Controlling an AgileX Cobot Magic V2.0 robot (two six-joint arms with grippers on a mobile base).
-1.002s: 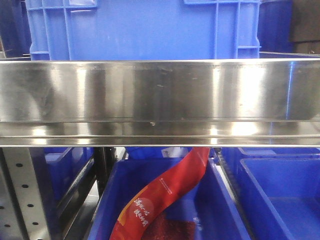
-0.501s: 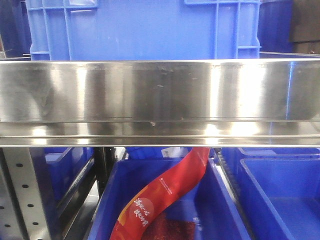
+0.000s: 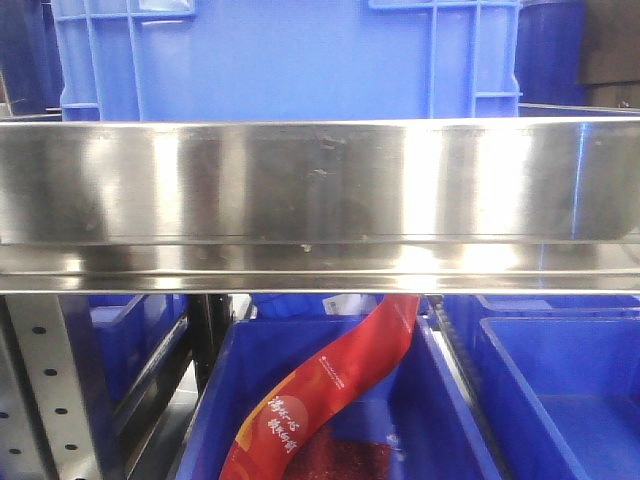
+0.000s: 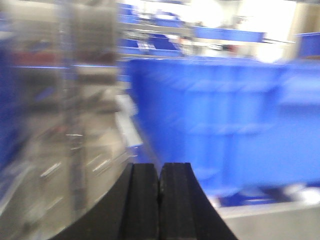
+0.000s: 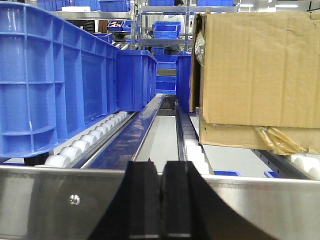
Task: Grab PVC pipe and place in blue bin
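**No pipe in sight yet: both arms closed and searching**

Neither view shows the PVC pipe, so where it lies cannot be told; the step in hand looks like finding it before any reach.

The left gripper [image 4: 159, 200] has its fingers pressed together with nothing between them. Its picture is smeared, so the arm seems to be swinging; slowing it would give a readable look at what lies ahead. A blue bin [image 4: 225, 135] fills the space beyond and to the right of it.

The right gripper [image 5: 161, 205] is likewise closed and empty, sitting just behind a steel rail [image 5: 50, 200]. Only this view shows the roller lanes [image 5: 92, 137] running away ahead, and a cardboard box [image 5: 255, 75] ahead to the right.

The front camera alone shows a lower bin [image 3: 440, 400] holding a red packet [image 3: 330, 390]. Open the fingers before approaching any pipe.
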